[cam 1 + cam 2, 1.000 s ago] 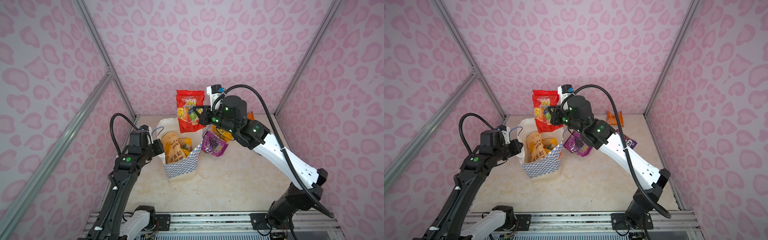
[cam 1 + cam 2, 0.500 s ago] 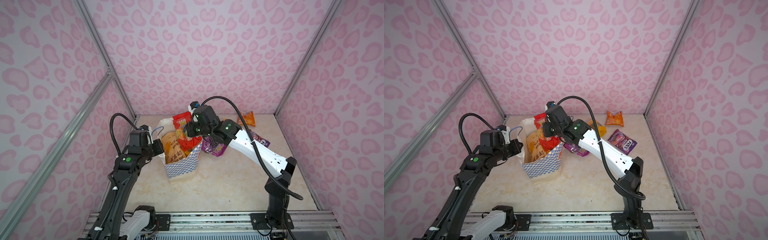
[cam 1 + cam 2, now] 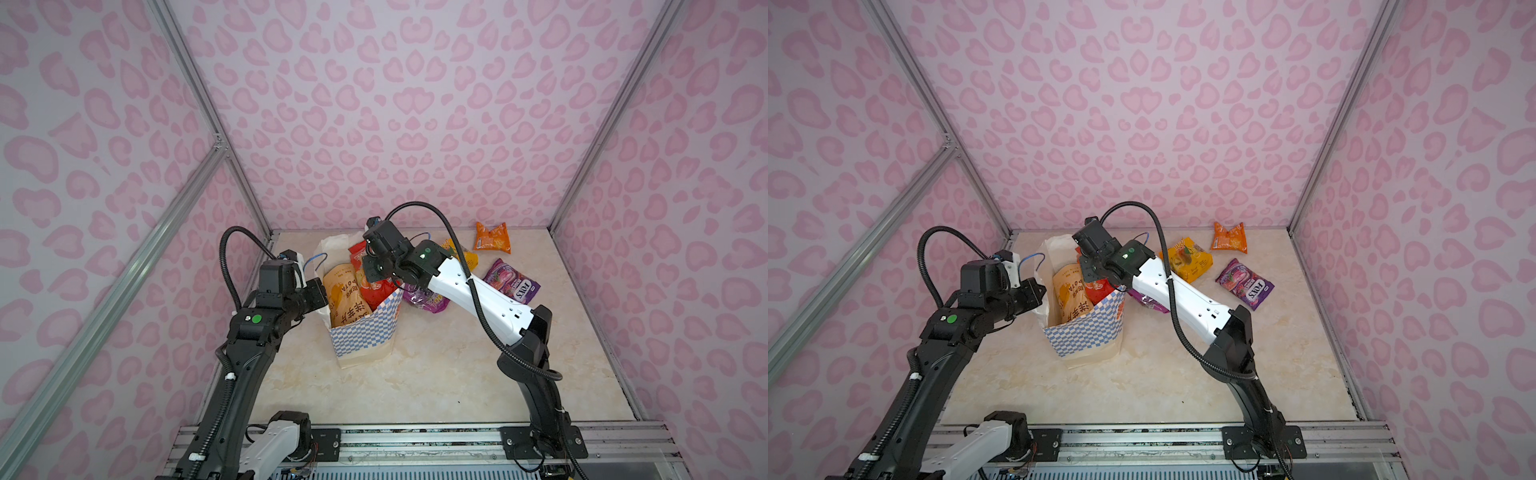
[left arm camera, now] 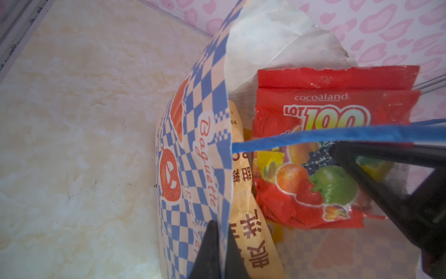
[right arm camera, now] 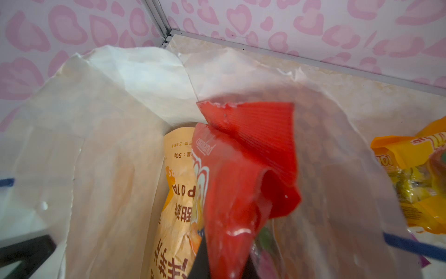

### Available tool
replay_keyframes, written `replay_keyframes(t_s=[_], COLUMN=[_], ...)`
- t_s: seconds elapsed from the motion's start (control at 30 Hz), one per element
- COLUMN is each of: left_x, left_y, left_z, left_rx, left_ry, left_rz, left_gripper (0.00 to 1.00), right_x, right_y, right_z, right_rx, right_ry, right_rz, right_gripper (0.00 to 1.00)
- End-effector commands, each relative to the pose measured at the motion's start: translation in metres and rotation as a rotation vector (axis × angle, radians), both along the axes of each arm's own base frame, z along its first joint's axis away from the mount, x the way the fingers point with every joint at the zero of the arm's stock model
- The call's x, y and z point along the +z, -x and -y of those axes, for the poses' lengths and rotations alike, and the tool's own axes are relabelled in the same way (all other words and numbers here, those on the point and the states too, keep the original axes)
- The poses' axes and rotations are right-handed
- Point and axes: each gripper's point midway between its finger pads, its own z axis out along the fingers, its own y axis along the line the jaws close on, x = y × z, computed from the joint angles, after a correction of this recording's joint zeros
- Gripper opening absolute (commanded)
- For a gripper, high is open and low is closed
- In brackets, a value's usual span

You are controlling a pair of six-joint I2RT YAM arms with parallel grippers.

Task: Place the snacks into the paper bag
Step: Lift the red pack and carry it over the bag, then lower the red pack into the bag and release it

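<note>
Right hand [image 5: 225, 268], crinkly (glossy) red packet [image 5: 241, 181]

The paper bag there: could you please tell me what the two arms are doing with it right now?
The left gripper is pinching the paper bag at its rim, holding it open. The right gripper is shut on the red packet, which is partly inside the bag beside the pale-orange packet. On the table lie a yellow packet, a small orange packet, a purple packet and, partly under the right arm, another purple packet.
</note>
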Motion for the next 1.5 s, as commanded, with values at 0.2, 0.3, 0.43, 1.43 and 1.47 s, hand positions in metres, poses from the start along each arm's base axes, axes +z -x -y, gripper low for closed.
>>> replay_keyframes(t_s=[0.2, 0.3, 0.43, 1.43, 1.47], left_x=[0.006, 0.006, 0.005, 0.004, 0.004], left_y=[-0.004, -0.004, -0.004, -0.005, -0.005], left_z=[-0.002, -0.001, -0.002, -0.003, -0.004], left_rx=[0.002, -0.002, 0.003, 0.009, 0.009], left_ry=[-0.004, 0.002, -0.002, -0.005, -0.005], left_rz=[0.030, 0.027, 0.028, 0.025, 0.025], left_gripper=[0.09, 0.09, 0.09, 0.09, 0.09], right_x=[-0.040, -0.054, -0.072, -0.104, -0.108], right_y=[-0.002, 0.001, 0.008, 0.031, 0.030], right_z=[-0.020, -0.026, -0.040, -0.051, -0.051], right_rx=[0.019, 0.035, 0.080, 0.180, 0.178], right_ry=[0.012, 0.007, -0.022, 0.032, 0.038], right_rz=[-0.078, -0.116, -0.189, -0.292, -0.300], right_gripper=[0.00, 0.00, 0.00, 0.03, 0.05])
